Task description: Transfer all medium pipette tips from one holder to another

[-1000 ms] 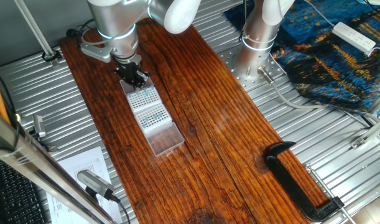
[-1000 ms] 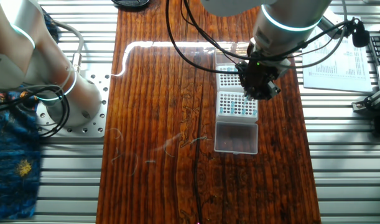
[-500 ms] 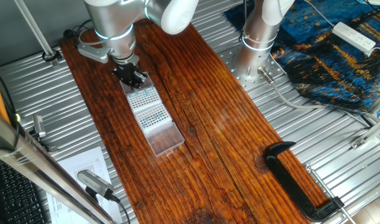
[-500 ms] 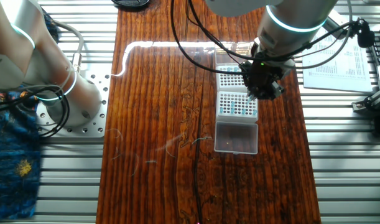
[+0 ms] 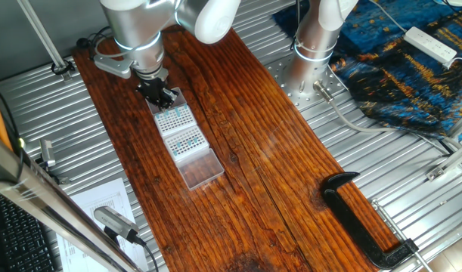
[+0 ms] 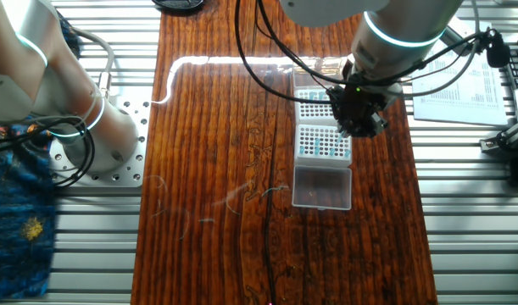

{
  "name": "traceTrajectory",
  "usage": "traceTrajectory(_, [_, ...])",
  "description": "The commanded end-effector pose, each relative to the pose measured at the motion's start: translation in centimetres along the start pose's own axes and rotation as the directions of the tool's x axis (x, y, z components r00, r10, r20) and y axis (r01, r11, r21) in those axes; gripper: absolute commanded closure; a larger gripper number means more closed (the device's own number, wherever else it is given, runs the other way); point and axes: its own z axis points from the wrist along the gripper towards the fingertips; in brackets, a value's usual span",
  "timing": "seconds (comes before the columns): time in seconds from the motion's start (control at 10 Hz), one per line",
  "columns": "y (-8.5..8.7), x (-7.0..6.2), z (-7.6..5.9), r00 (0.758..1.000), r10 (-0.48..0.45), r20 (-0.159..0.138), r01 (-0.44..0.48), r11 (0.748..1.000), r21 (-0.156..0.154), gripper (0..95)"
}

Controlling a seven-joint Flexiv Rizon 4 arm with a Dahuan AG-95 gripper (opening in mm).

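1. A dark, glossy wooden board (image 5: 246,151) (image 6: 225,127) with strong grain lies on a ribbed metal table (image 5: 367,162) (image 6: 470,212).
2. Two tip racks (image 5: 178,130) (image 6: 324,127) sit end to end on the board, with a clear lid (image 5: 199,168) (image 6: 321,186) touching the nearer rack.
3. A black clamp (image 5: 359,219) grips the board's edge.
4. Printed paper (image 6: 462,85) lies on the metal.

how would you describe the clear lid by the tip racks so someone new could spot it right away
Start at the long dark wooden board and find the row of four small boxes under the gripper. The clear lid is the end box farthest from the arm. Unlike the two tip racks, it is see-through and shows no dot grid.
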Motion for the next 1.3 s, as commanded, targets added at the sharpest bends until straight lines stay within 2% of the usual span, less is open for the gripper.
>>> traceTrajectory(0.1, [-0.03,-0.06,0.13,1.0,-0.001,-0.001,0.001,1.0,-0.001,95.0])
traceTrajectory(1.3, [-0.16,-0.05,0.91,1.0,-0.023,0.001,0.023,1.0,0.0,95.0])
